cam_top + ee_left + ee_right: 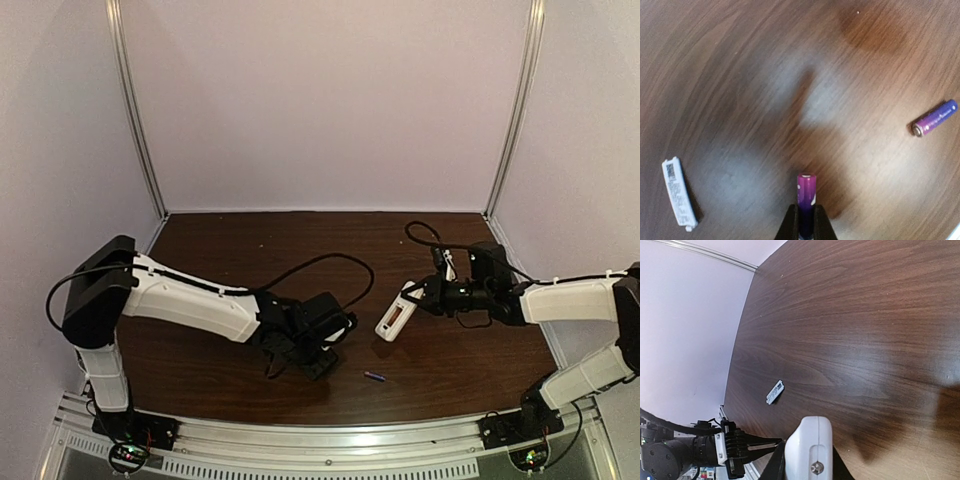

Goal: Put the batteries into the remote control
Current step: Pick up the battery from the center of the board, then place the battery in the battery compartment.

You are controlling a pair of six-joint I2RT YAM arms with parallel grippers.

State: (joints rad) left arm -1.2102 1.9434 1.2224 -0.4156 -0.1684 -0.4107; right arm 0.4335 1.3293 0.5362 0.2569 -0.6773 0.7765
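Observation:
In the left wrist view my left gripper is shut on a purple battery, which stands out past the fingertips just above the table. A second purple battery lies loose on the wood to the right; from the top view it is the battery near the front edge. My right gripper is shut on one end of the white remote control. From above, the remote control hangs tilted at table centre with its reddish compartment showing. The left gripper is low, left of it.
A small white cover piece lies flat on the wood, left of the left gripper; the right wrist view shows this cover piece too. White walls stand around the dark table. A black cable loops over the middle.

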